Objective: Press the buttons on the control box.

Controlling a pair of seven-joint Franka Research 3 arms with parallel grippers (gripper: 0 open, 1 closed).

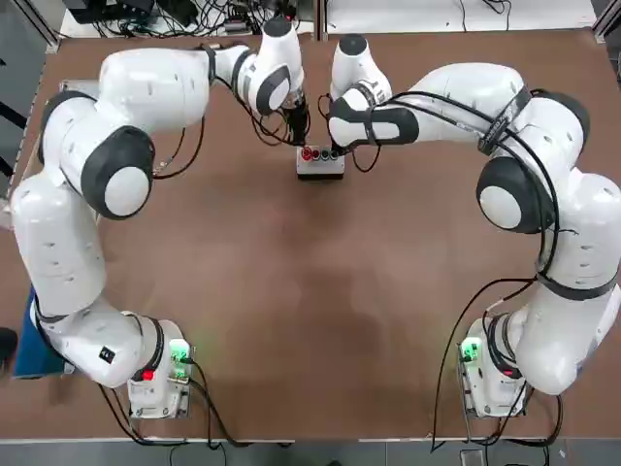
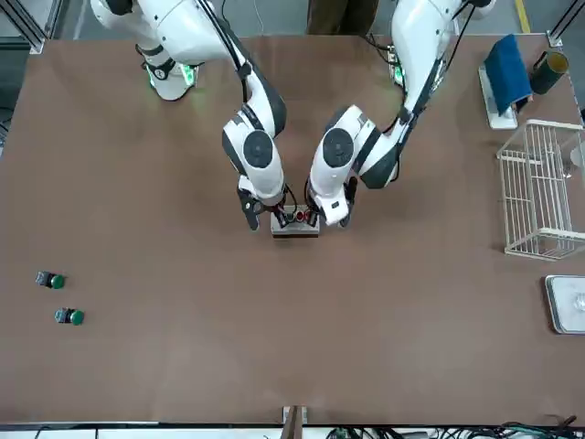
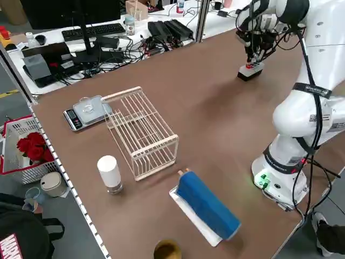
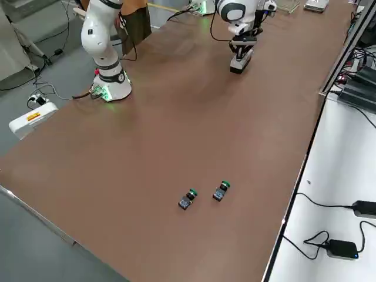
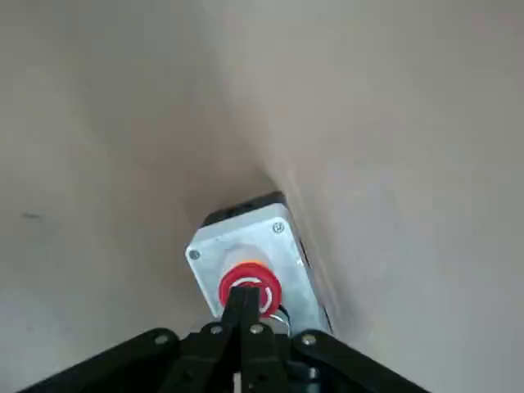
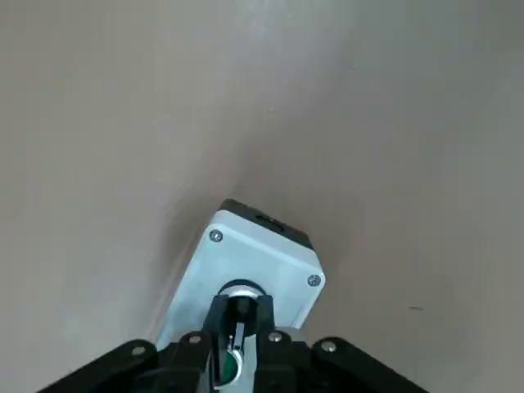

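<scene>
Control box point(image 1: 320, 164) sits mid brown table point(image 1: 291, 320), both claws point(image 5: 243, 304) point(image 6: 238, 315) on its buttons point(image 1: 309, 153).

Clearances and obstructions, brown table point(image 1: 320, 320)

Both grippers crowd the small light grey control box point(image 1: 320, 168) from above: left gripper point(image 5: 244, 304) pinched together on the red button point(image 5: 250, 286), right gripper point(image 6: 238, 318) over the right end. Open tabletop lies on the robot's near side. Two loose green-and-black knobs point(image 2: 61, 298) sit close together; the white wire rack point(image 2: 541, 188) stands off to the left.
</scene>
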